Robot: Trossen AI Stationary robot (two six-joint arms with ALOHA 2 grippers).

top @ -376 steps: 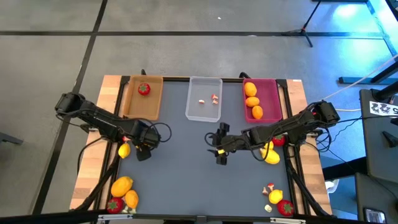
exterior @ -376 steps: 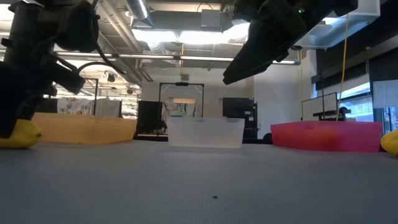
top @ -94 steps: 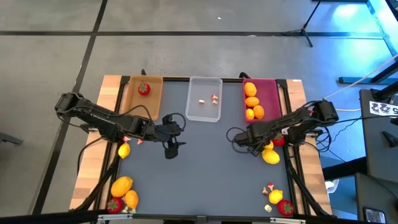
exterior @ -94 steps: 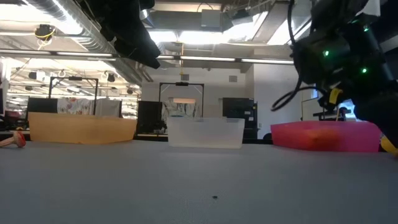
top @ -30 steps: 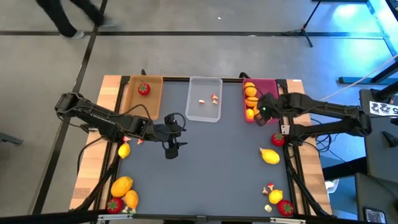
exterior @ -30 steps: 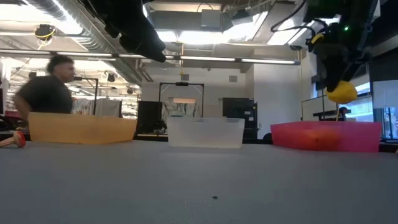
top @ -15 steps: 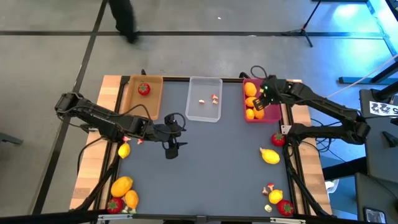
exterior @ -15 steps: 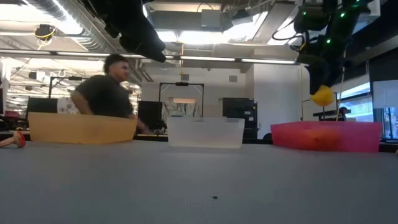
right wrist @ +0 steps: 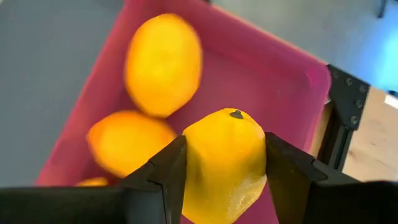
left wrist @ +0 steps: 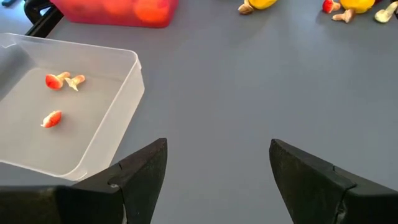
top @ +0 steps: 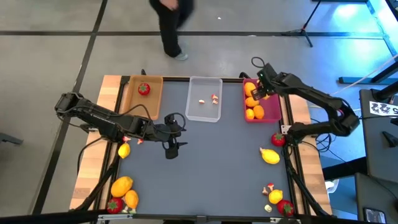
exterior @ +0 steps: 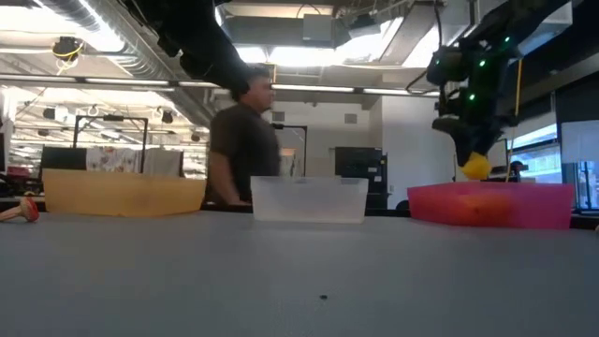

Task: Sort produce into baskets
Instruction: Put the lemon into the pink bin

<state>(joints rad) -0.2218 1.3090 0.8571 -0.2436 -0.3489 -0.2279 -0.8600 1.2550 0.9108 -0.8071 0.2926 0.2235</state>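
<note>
Above the magenta-pink basket [top: 263,99], at its far end, the right gripper [top: 257,92] hangs with its two dark fingers [right wrist: 158,180] clamped on a yellow lemon-like fruit [right wrist: 224,163]; the fruit is held clear of the orange fruits [right wrist: 163,63] lying in that basket below it. Beside the pink basket stands the clear basket [top: 204,99] with small red-and-white mushroom bits [left wrist: 60,81] in it, and beyond that the tan-brown basket [top: 142,97] with one red tomato [top: 143,89]; the left gripper [top: 171,147] waits over bare grey table [top: 211,174] on the near side of the clear basket, jaws spread and holding nothing. Nearer than the pink basket, more yellow, orange and red pieces [top: 270,155] lie loose along the table's right edge; others [top: 122,185] sit by its left near corner. Past the table's far edge, a person [exterior: 243,140] walks by.
</note>
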